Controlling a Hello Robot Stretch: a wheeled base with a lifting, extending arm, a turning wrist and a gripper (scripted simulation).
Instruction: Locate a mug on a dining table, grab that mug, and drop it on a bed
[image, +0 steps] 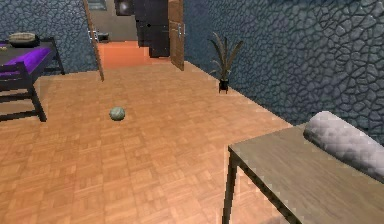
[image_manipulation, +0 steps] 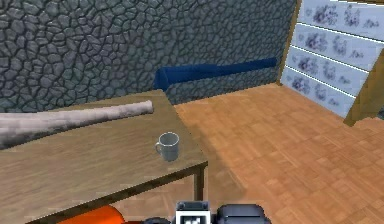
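Observation:
A small grey mug (image_manipulation: 168, 146) stands upright on the wooden dining table (image_manipulation: 90, 165), near its right-hand edge in the arm side view. A long pale grey roll (image_manipulation: 70, 122) lies across the table's far side. The same table (image: 300, 170) fills the forward view's lower right corner, with the grey roll (image: 345, 140) on it. At the arm side view's bottom edge a white marked square (image_manipulation: 192, 213) shows, with the gripper's dark body (image_manipulation: 158, 220) just right of it, below the mug. The gripper's far end is cut off, so I cannot tell whether it holds anything.
Wood floor stretches ahead, with a small grey-green ball (image: 117, 114) on it. A dark-framed piece with a purple top (image: 25, 65) stands at the left, a potted plant (image: 224, 62) by the stone wall, an open doorway (image: 135, 35) beyond. A blue strip (image_manipulation: 215, 72) runs along the wall.

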